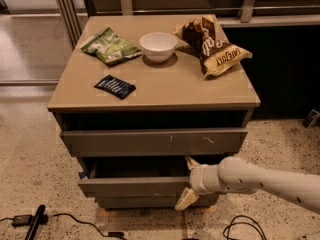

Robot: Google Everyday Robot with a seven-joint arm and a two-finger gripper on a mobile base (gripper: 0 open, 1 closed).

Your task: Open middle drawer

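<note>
The middle drawer (130, 186) of the grey-brown cabinet stands pulled out part way. Its plain front panel sits forward of the scratched top drawer front (150, 142), and its inside is in shadow. My gripper (189, 181) is at the right end of the middle drawer front. One cream fingertip (192, 162) is above the panel's top edge and the other is below it, spread apart and open. The white arm (265, 181) comes in from the right.
On the cabinet top (165, 91) lie a green snack bag (110, 46), a white bowl (158, 46), a brown chip bag (212, 44) and a dark blue packet (115, 86). The narrow bottom drawer front (140, 202) is closed. Cables (240, 226) and a black object (35, 221) lie on the floor.
</note>
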